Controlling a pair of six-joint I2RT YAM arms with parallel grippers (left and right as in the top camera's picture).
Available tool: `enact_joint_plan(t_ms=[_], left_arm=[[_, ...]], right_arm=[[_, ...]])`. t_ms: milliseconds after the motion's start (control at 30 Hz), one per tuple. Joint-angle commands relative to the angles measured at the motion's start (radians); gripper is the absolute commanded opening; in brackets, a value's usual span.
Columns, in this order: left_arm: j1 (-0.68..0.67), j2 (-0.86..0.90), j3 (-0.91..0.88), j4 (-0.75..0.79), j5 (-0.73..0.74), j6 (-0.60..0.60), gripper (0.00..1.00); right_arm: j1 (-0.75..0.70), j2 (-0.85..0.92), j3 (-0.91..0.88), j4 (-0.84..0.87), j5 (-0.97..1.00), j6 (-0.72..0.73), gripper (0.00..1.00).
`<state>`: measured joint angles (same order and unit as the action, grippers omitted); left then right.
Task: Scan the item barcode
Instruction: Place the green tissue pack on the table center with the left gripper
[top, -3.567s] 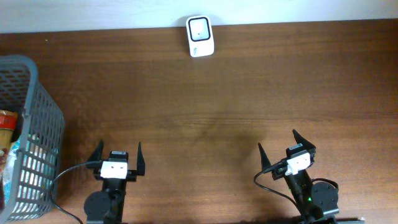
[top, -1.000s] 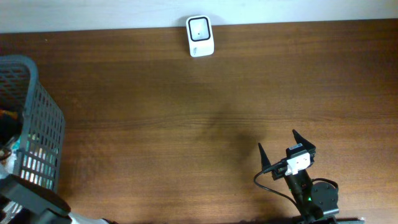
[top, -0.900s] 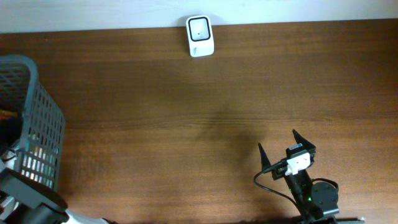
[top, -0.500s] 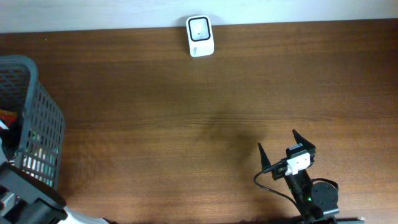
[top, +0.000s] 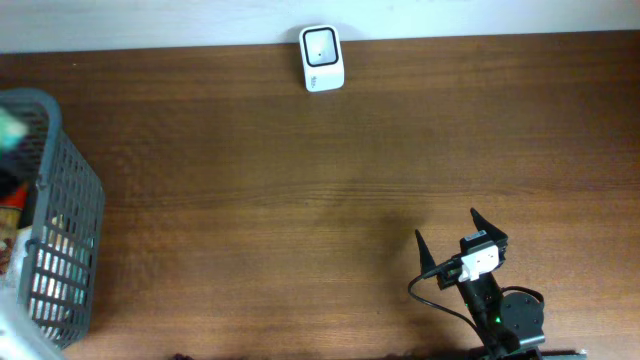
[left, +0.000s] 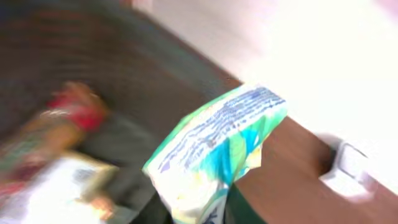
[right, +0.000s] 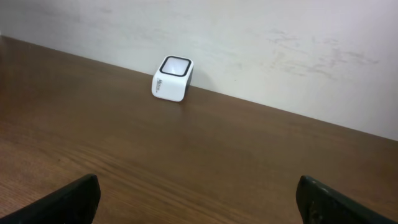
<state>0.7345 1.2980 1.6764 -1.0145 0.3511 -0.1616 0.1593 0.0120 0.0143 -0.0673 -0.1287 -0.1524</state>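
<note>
A green, white and blue snack packet (left: 214, 146) sticks up from the bottom of the blurred left wrist view, with my left gripper (left: 202, 214) shut on its lower end. In the overhead view the packet is a greenish blur (top: 10, 128) over the grey basket (top: 62, 235) at the far left edge. The white barcode scanner (top: 322, 58) stands at the table's far edge, window up; the scanner (right: 172, 78) also shows in the right wrist view. My right gripper (top: 445, 224) rests open near the front right, nothing between its fingers (right: 74, 199).
The basket holds other packaged goods, one of them red (left: 74, 109). A pale wall runs behind the scanner. Brown tabletop (top: 330, 200) stretches between the basket, the scanner and the right arm.
My left gripper has shut on the packet inside the basket and is lifting it fast, so the view blurs. The dark left arm has left the overhead's lower corner. The right arm is still.
</note>
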Motion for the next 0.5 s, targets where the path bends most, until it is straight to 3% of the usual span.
enact_joint_plan(t_ms=[0,67,167,300,467], left_arm=[[-0.274,-0.049,0.007,-0.098,0.073,-0.009,0.20],[-0.526,-0.016,-0.039,-0.146,-0.012,-0.009,0.21],[-0.758,0.083,-0.177,-0.111,-0.069,-0.014,0.22],[-0.912,0.275,-0.299,0.046,-0.108,-0.090,0.20],[-1.039,0.566,-0.315,0.154,-0.176,-0.169,0.20]], right_arm=[[-0.003,-0.006,-0.009,0.000,0.006,0.014,0.99],[-0.003,-0.006,-0.009,0.000,0.006,0.014,0.99],[-0.003,-0.006,-0.009,0.000,0.006,0.014,0.99],[-0.003,-0.006,-0.009,0.000,0.006,0.014,0.99],[-0.003,-0.006,-0.009,0.000,0.006,0.014,0.99]])
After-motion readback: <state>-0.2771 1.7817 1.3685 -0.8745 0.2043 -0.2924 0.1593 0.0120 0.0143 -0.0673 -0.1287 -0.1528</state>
